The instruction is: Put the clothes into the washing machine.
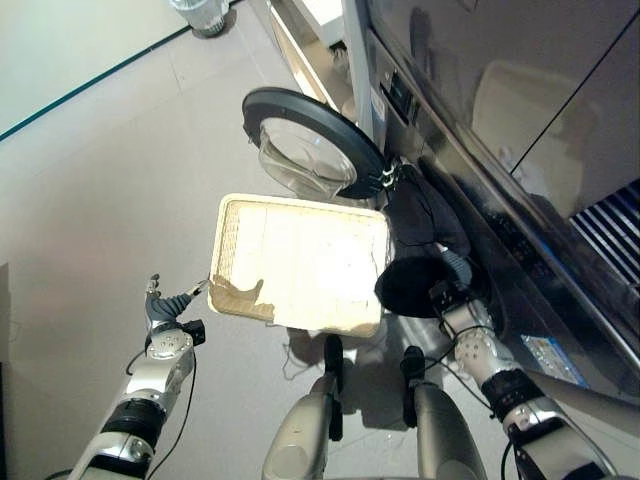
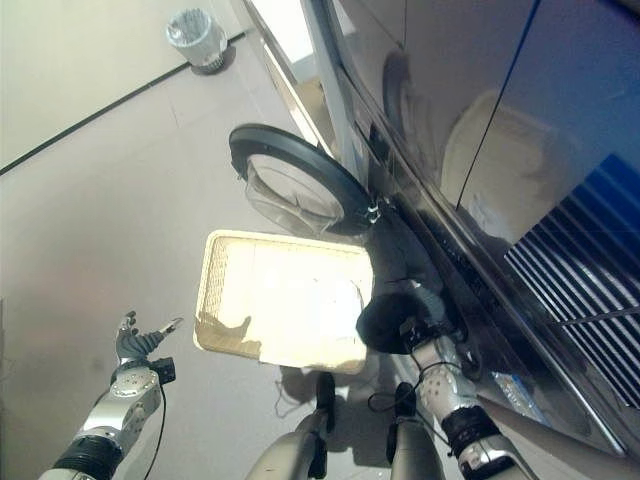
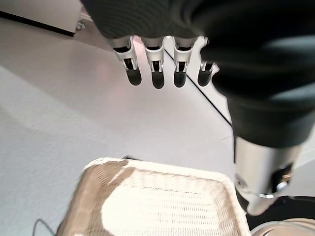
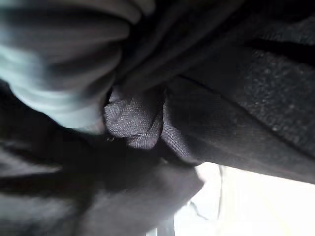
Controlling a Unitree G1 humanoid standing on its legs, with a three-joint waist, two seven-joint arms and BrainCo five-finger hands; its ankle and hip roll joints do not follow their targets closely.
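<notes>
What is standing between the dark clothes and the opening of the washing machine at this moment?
Nothing visible. The round door is swung open to the side, and the dark clothes already hang at the washing machine front, bunched over the right hand. The basket lies on the floor beside them.

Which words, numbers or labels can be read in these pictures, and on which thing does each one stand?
No text can be read.
Washing machine: a small dark panel and a pale sticker beside the open door, too small and blurred to read.
Washing machine, lower front: a bluish label, blurred.
Wicker basket, dark clothes and waste bin: no print shows.
</notes>
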